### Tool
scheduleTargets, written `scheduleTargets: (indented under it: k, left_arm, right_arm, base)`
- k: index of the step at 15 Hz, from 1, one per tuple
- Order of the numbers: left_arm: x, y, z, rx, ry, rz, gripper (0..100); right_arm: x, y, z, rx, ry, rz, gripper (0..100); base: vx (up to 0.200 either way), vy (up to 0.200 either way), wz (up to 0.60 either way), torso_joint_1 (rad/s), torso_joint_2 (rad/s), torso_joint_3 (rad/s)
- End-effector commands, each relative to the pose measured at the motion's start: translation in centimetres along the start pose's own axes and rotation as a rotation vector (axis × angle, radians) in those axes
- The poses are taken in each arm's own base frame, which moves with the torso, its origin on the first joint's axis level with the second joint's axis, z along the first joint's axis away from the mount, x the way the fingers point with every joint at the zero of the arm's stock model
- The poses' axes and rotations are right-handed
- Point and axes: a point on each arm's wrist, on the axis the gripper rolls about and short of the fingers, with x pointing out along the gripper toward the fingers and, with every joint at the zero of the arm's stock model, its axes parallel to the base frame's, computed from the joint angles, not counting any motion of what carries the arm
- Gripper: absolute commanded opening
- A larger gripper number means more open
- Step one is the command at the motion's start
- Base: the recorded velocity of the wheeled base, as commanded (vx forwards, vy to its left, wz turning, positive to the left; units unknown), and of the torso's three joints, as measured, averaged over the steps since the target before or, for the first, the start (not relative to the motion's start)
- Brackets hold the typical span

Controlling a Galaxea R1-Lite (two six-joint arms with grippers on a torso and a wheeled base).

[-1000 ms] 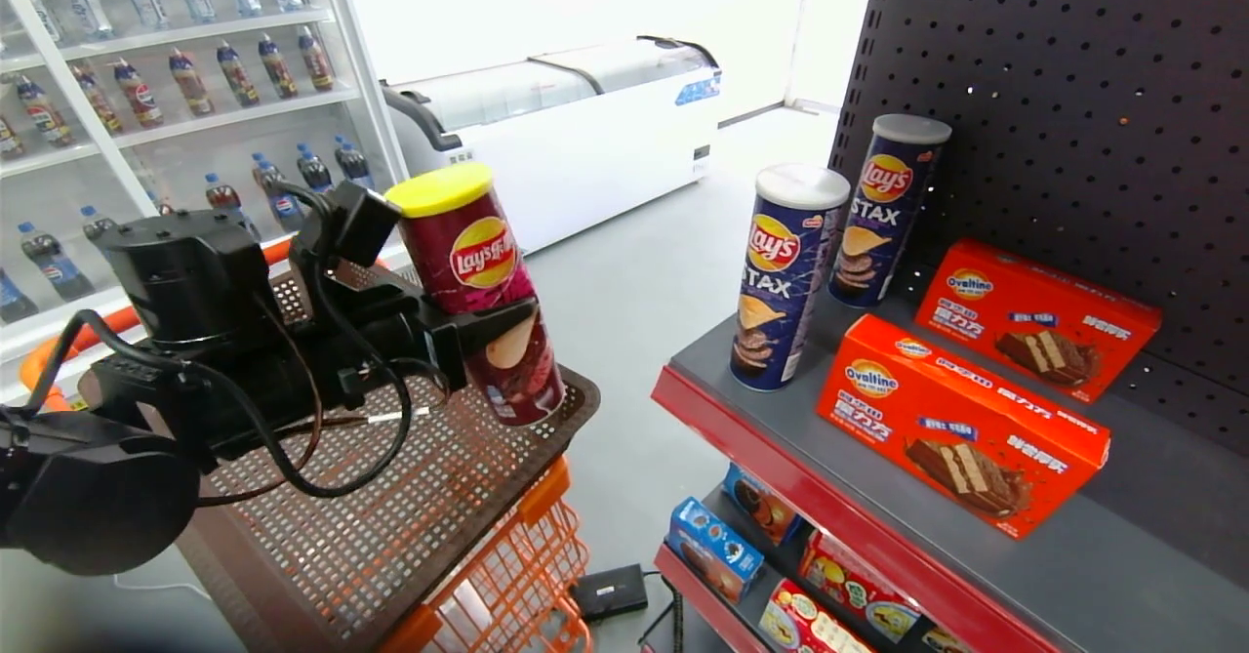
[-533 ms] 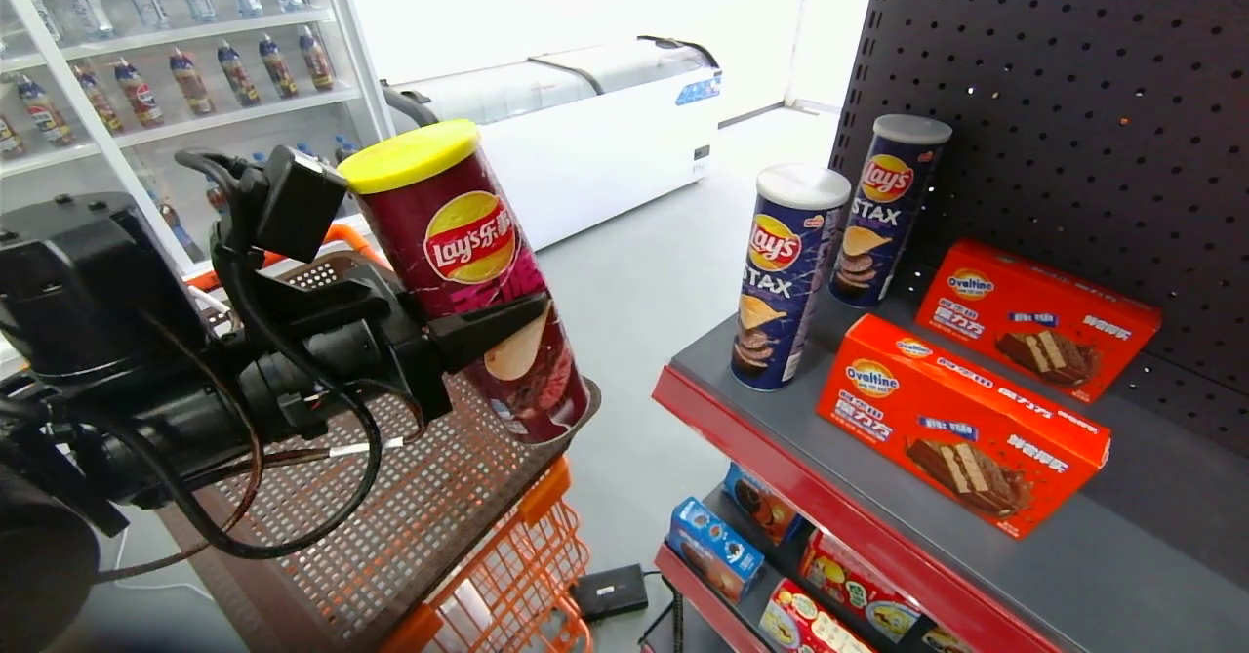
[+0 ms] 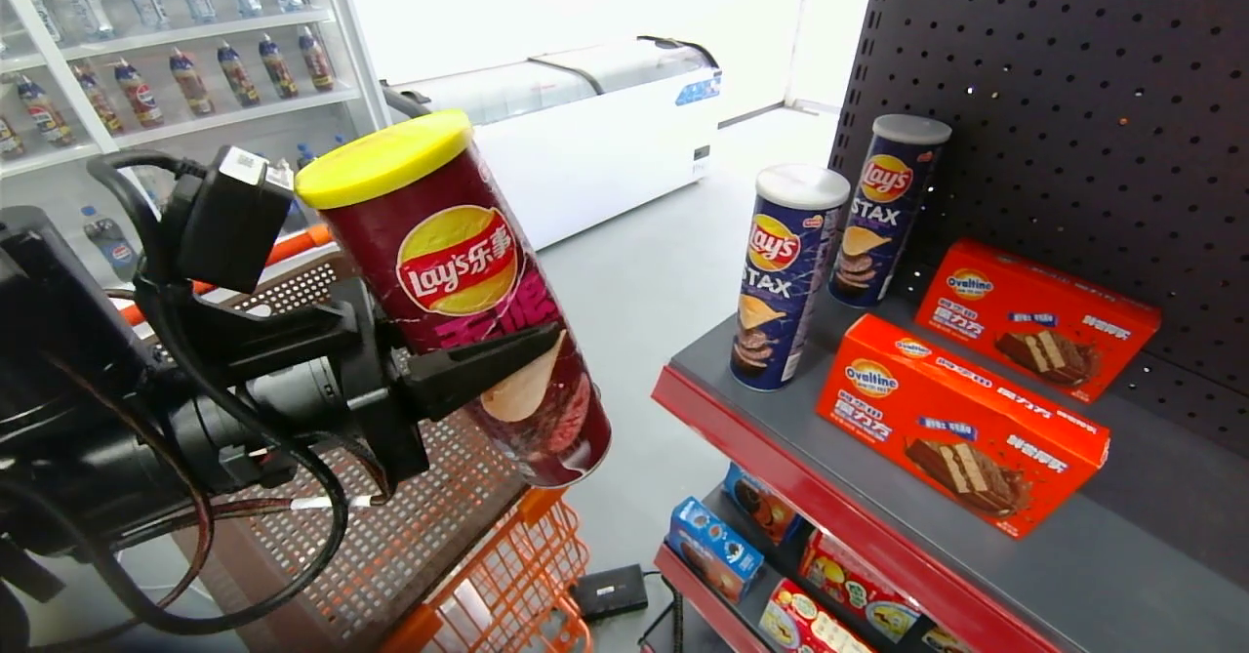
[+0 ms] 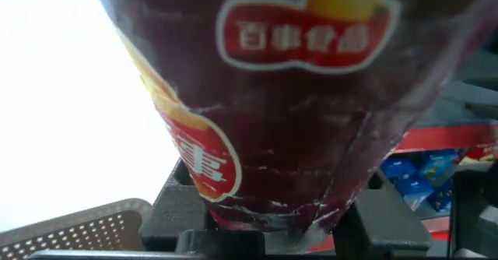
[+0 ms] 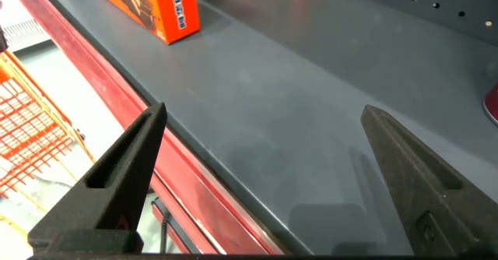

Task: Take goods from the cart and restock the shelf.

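Maroon cardboard in the grip: the left gripper (image 3: 459, 360) is clamped around the middle of the chip can (image 3: 459, 272), one black finger (image 3: 507, 360) lying across its front. The can tilts, yellow lid leaning away from the shelf (image 3: 1122, 546) and base hanging in the air past the corner of the cart (image 3: 390, 546). Between cart edge and the shelf's red front lip (image 3: 800, 482) runs an open strip of grey floor. On the shelf, two blue cans (image 3: 785, 277) stand upright at the near end, two orange boxes (image 3: 961, 424) lie just beside them, and the pegboard (image 3: 1073, 97) closes off the back. Over on the other side, the right gripper (image 5: 263, 112) hovers with fingers spread wide above a bare stretch of shelf board just inside that lip.
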Motion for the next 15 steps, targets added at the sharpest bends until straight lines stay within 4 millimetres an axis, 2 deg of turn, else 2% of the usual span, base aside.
scheduleTargets:
  k: [1,4,13,15]
  left_arm:
    - [-0.3,-0.2,0.0,0.013,0.002,-0.003,0]
    - [-0.6,-0.3,-1.0,-0.009,0.032,-0.022,0]
    - [-1.5,-1.3,-0.4,-0.122,0.102,-0.233,0]
    - [-1.4,-1.3,-0.5,-0.123,0.105,-0.231,0]
  right_arm:
    - [0.0,0.0,0.0,0.000,0.000,0.000,100]
    - [0.0,0.0,0.0,0.000,0.000,0.000,100]
    - [0.0,0.0,0.0,-0.002,0.000,0.000,100]
    - [0.0,0.0,0.0,-0.002,0.000,0.001,100]
  base:
    - [0.000,0.000,0.00,0.000,0.00,0.000]
    - [0.000,0.000,0.00,0.000,0.00,0.000]
    - [0.000,0.000,0.00,0.000,0.00,0.000]
    - [0.000,0.000,0.00,0.000,0.00,0.000]
